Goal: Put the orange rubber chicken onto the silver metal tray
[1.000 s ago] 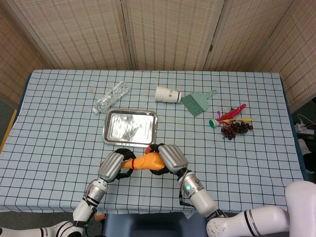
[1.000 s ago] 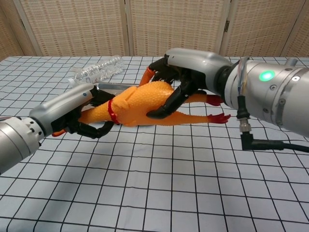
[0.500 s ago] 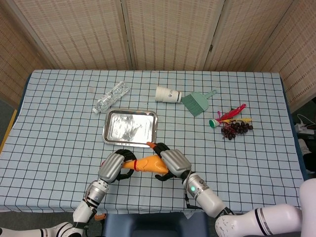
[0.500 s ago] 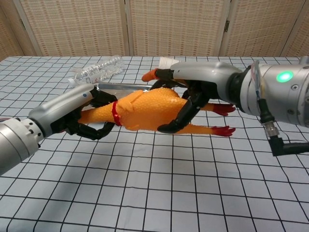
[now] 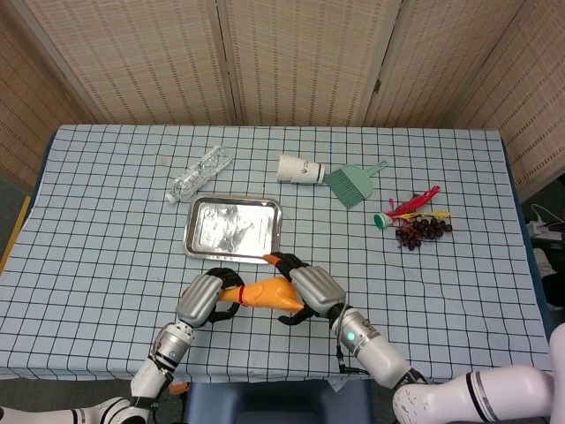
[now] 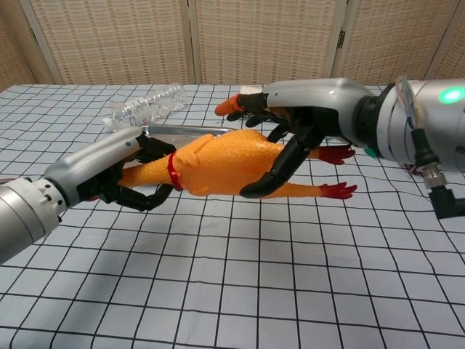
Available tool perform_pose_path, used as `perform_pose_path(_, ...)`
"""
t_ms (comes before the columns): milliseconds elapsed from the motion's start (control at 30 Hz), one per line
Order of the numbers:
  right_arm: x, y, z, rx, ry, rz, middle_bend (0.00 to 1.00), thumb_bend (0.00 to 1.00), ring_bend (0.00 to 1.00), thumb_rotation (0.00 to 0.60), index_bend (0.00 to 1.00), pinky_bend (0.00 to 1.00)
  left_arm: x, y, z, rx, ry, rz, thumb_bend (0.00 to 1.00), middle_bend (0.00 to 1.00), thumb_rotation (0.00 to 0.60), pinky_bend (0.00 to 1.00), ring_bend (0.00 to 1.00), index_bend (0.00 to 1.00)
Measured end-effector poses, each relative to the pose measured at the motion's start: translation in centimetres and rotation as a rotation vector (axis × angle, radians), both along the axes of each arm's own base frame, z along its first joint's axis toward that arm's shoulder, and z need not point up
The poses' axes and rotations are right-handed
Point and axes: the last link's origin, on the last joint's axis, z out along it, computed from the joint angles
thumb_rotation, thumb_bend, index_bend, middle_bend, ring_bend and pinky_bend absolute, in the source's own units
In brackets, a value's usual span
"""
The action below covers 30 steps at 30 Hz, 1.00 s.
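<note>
You see a crushed clear plastic bottle (image 5: 198, 174) lying on the checked tablecloth (image 5: 106, 221), a tipped white paper cup (image 5: 300, 169) touching a green hand brush (image 5: 353, 185), and dark grapes (image 5: 420, 230) beside colourful feathers (image 5: 415, 203).

Woven screen panels (image 5: 291, 53) behind table w/ checked cloth (image 5: 106, 221).

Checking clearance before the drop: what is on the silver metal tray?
Nothing rests on the silver metal tray; its near rim is hidden behind the orange rubber chicken, which both hands grip.
</note>
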Motion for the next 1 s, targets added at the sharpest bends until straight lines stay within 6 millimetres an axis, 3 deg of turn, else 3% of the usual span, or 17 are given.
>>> perform_pose_path(33, 0.0, 0.0, -0.1, 0.003, 0.000, -0.001, 0.04, 0.14, 0.05, 0.600, 0.06, 0.30, 0.0, 0.0, 0.0, 0.000, 0.000, -0.002, 0.79, 0.45, 0.600, 0.26, 0.28, 0.89)
perform_pose_path(100, 0.1, 0.1, -0.3, 0.004, -0.007, -0.004, 0.20, 0.14, 0.21, 0.600, 0.25, 0.47, 0.1, 0.0, 0.0, 0.002, -0.003, -0.003, 0.79, 0.45, 0.600, 0.26, 0.28, 0.89)
perform_pose_path(200, 0.3, 0.2, -0.6, 0.003, -0.021, -0.009, 0.42, 0.15, 0.46, 0.600, 0.46, 0.72, 0.1, 0.0, 0.1, 0.003, -0.005, 0.000, 0.79, 0.45, 0.600, 0.26, 0.28, 0.89)
perform_pose_path(367, 0.5, 0.1, -0.7, -0.006, -0.050, -0.009, 0.62, 0.22, 0.67, 0.600, 0.69, 0.91, -0.1, 0.1, 0.1, 0.003, -0.007, 0.006, 0.79, 0.45, 0.600, 0.26, 0.28, 0.89)
perform_pose_path(500, 0.6, 0.0, -0.6, -0.021, -0.059, -0.011, 0.82, 0.46, 0.88, 0.600, 0.99, 1.00, 0.0, 0.2, 0.2, 0.003, -0.010, 0.007, 0.79, 0.45, 0.600, 0.26, 0.28, 0.89)
perform_pose_path(1000, 1.1, 0.3, -0.7, -0.100, -0.076, 0.004, 0.84, 0.51, 0.95, 0.600, 1.00, 1.00, -0.1, 0.3, 0.5, 0.008, -0.009, 0.010, 0.79, 0.45, 0.600, 0.26, 0.28, 0.89)
